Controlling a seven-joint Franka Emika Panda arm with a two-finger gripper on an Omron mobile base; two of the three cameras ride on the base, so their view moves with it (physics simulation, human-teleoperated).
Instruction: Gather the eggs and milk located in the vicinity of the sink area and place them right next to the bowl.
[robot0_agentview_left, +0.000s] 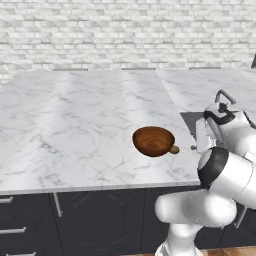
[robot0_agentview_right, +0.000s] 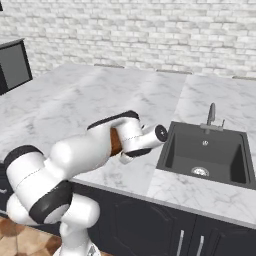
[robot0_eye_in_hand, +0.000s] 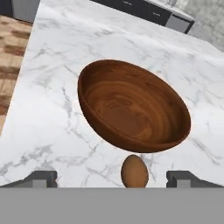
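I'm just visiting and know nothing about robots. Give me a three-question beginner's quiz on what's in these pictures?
1. True or false: the brown egg lies inside the wooden bowl.
2. The tool is: A) open, B) shut on the egg, C) shut on the bowl.
3. Fill in: the sink has a slim ____ behind its basin.

Key: 1 false, it rests on the counter beside the bowl; 2 A; 3 faucet.
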